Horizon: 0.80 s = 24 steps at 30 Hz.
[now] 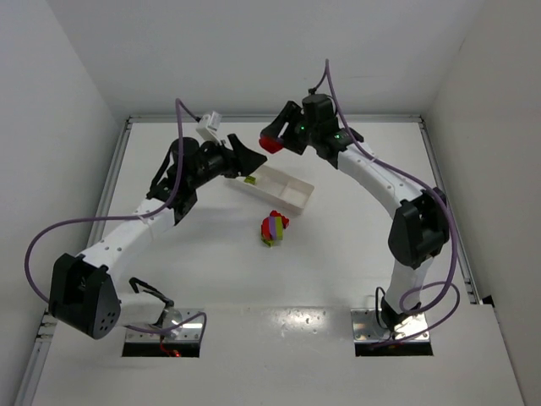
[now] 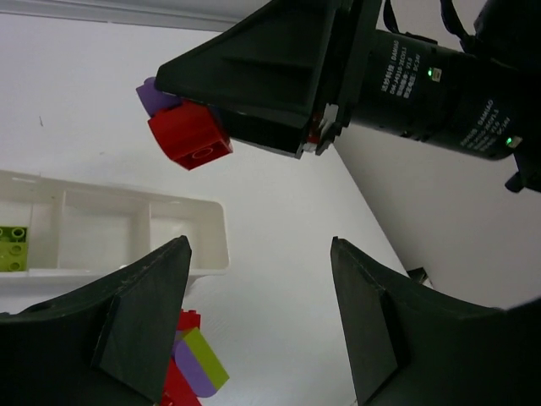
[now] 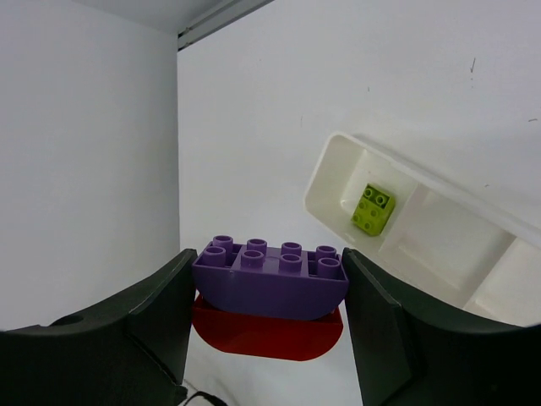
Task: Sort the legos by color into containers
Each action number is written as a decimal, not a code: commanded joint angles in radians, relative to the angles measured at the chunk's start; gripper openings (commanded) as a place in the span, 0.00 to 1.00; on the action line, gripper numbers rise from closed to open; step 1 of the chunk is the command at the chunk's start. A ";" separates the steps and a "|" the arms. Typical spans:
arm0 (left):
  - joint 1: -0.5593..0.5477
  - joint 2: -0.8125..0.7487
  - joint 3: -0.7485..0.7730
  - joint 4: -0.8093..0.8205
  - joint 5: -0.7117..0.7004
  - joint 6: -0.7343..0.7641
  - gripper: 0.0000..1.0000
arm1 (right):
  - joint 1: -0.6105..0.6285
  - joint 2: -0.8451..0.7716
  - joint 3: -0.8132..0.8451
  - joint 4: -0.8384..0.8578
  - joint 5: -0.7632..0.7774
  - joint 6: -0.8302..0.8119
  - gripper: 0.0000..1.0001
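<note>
My right gripper (image 3: 269, 292) is shut on a purple brick (image 3: 270, 279) stuck to a red brick (image 3: 266, 331), held in the air above the table behind the tray's left end; it also shows in the top view (image 1: 272, 142). The white tray (image 1: 292, 193) holds one yellow-green brick (image 3: 372, 210) in its end compartment. My left gripper (image 2: 258, 313) is open and empty, hovering by the tray's left end (image 1: 241, 161). A clump of red, purple and yellow-green bricks (image 1: 273, 227) lies on the table in front of the tray.
White walls close in the table on three sides. The right gripper hangs close above and ahead of my left gripper. A metal rail (image 1: 439, 182) runs along the right table edge.
</note>
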 commanded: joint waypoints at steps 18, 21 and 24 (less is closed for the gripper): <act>0.011 0.095 0.035 0.109 -0.055 -0.042 0.73 | 0.069 -0.074 0.038 0.019 0.036 0.059 0.00; 0.011 0.095 0.035 0.120 -0.055 -0.042 0.73 | 0.069 -0.074 0.038 0.019 0.036 0.059 0.00; 0.011 0.095 0.035 0.130 -0.055 -0.051 0.73 | 0.079 -0.074 0.038 0.019 0.036 0.059 0.00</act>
